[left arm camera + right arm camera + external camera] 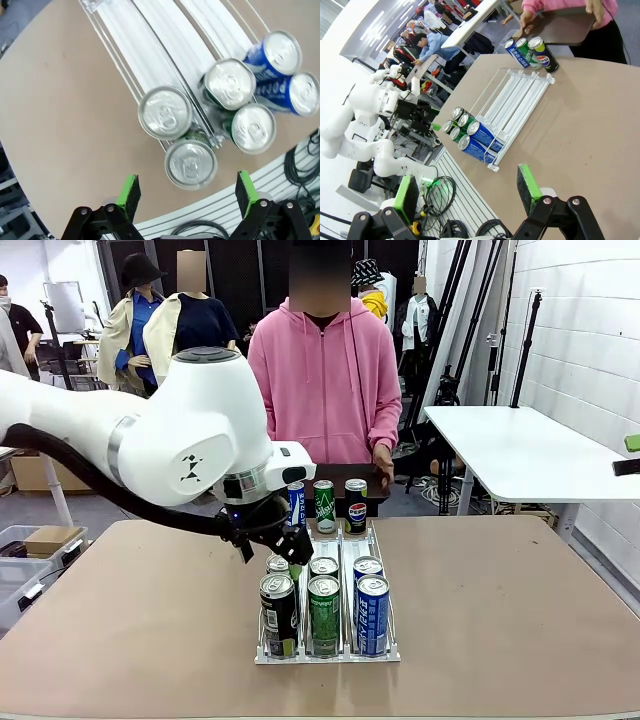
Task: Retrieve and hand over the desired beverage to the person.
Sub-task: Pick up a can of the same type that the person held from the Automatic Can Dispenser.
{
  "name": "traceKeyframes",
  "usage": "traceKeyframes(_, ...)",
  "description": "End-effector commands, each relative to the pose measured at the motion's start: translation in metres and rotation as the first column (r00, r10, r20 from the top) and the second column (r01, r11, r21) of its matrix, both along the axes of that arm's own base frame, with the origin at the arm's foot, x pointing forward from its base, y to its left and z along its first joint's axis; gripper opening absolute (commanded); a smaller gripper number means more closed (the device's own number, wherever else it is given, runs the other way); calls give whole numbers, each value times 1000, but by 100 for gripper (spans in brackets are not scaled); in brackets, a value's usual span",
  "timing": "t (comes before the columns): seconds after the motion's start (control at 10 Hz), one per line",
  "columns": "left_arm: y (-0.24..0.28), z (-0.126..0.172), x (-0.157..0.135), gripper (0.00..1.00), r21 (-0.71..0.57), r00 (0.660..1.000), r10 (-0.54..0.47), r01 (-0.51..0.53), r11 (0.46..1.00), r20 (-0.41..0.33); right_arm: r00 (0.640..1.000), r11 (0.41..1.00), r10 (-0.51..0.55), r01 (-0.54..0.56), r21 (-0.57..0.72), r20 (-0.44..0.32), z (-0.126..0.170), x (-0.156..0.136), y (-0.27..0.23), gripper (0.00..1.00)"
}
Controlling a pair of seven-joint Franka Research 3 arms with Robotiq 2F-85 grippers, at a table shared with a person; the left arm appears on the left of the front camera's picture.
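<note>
Left gripper (187, 194), jaws spread, hovers over cans (191, 164) in rack (150, 45); right gripper (467, 189) likewise spread; person (325, 380) holds tray (570, 27)

The person (322, 380) is wearing a pink hoodie. The tan table (120, 620) is carrying a white rack (330, 654) with a black can (279, 615), a green can (324, 615) and a blue can (372, 615), all silver-topped. The black left gripper (187, 190) is showing green pads (129, 192).

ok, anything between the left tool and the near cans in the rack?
Nothing visible. The left tool is open above the near cans, the closest can straight ahead with only air between.
</note>
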State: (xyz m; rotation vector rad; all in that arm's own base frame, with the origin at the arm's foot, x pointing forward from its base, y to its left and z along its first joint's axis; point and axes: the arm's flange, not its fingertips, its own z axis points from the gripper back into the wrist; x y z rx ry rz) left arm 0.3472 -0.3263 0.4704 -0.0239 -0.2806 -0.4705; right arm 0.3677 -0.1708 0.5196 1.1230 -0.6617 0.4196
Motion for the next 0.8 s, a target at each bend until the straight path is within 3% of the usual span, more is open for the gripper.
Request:
traceKeyframes(0.0,-11,-6,16,100,31,997,72,-73,997,24,1000,1000,10,-10,7,15,0,1,-1,100)
traceKeyframes(0.7,-5,-35,25,100,77,986,140,-133,988,-91,1000,1000,10,-10,7,15,0,1,-1,100)
